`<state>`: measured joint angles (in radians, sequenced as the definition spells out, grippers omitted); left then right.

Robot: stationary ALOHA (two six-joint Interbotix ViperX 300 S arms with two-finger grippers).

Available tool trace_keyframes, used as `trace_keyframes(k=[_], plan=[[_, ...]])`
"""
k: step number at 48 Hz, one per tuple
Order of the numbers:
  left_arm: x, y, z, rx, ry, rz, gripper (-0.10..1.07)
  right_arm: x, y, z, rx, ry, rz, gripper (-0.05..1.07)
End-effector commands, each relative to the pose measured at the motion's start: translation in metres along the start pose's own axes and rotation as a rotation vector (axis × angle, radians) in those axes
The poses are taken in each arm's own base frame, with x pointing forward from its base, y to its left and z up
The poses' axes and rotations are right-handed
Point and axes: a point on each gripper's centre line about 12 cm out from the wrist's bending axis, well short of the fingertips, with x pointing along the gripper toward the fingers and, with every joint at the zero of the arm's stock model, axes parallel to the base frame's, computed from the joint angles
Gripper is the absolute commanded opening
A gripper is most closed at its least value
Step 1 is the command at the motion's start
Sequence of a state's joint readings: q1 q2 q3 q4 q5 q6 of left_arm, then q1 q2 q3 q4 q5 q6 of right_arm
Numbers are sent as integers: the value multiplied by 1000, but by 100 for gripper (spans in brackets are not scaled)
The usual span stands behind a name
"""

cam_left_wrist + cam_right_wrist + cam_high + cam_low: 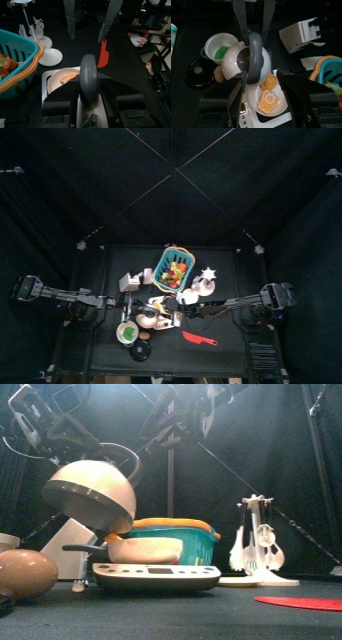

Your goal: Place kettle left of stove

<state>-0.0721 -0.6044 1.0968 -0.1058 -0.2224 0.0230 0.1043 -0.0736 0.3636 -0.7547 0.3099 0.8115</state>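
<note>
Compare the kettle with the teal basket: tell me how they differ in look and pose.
The kettle is a cream dome with a dark handle, tilted and lifted above the stove; the teal basket stands upright on the table behind it. The kettle is closed and smooth, while the basket is open-topped and holds colourful items. Both sit near the table's middle.

The top view looks straight down from high above, with the table (pixel 221 323) in the lower half of the picture. The front view looks level across from the table's front edge, close to the kettle (pixel 91 496) and stove (pixel 155 576). Each wrist view looks along its own jaws; both share the kettle handle (pixel 89 80) and the teal basket (pixel 330 67).
</note>
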Motion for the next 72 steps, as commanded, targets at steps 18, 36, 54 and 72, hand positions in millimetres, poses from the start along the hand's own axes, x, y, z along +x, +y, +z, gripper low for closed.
trace_keyframes(k=[18, 36, 54, 72], plan=[[-42, 4, 3, -14, 46, 8, 58, -32, -6, -2, 46, -26, 15, 86], [-55, 19, -35, -76, 230, 70, 58, -33, -7, -16, 41, 3, 13, 86], [-60, 43, -47, -82, 253, 189, 58, -31, -9, -23, 53, 22, 8, 86], [-67, 53, -70, -111, 323, 241, 58, -29, -9, -25, 64, 32, 8, 86]])
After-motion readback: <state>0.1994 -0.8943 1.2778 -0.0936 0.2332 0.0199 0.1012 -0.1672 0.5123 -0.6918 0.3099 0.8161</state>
